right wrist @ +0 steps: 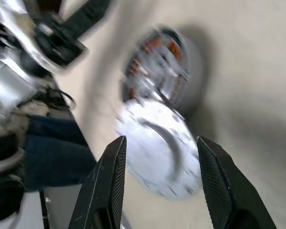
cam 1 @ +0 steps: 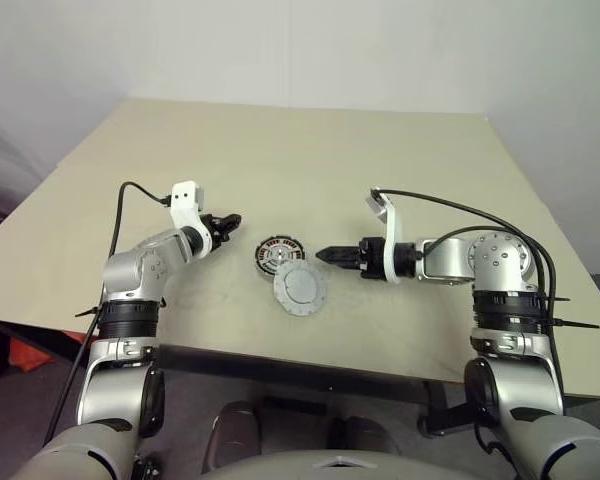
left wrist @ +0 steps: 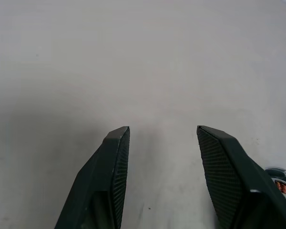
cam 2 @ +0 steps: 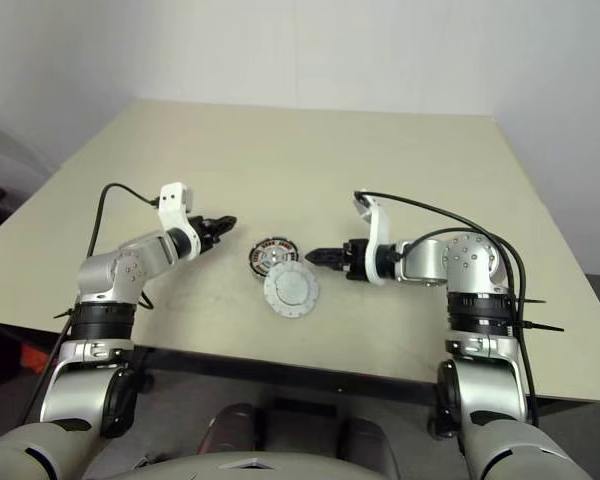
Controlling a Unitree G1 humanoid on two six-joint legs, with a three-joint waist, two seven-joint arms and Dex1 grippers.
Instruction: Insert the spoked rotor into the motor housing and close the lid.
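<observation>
Motor housing [cam 1: 278, 254] lies flat on the table [cam 1: 310, 160], roughly mid-way btwn the two grippers, near the table's front edge. Dark rim, copper-coloured windings round the centre, w/ a silvery spoked rotor [right wrist: 163, 71] sitting in its middle. A silvery round lid [cam 1: 299, 288] lies just in front of it, towards the robot, overlapping the housing's near-right edge and leaning on it rather than seated over it.

L gripper [cam 1: 231, 222] hovers to the housing's left, a bit further back on the table, tips pointing right and slightly back, past it, and apart from it – clear gap of bare table. Fingers [left wrist: 115, 157] spread, nothing btwn them; in the L wrist view a sliver of the housing's rim and copper shows beside one finger.

R gripper [cam 1: 325, 256] sits to the housing's right at about the same depth, tips aimed left at it, close to the housing and lid but not touching either. In the R wrist view its fingers [right wrist: 109, 176] stand apart, empty, w/ the lid framed btwn them and the housing just beyond.

Neither gripper holds anything. Lid not closed on the housing.
</observation>
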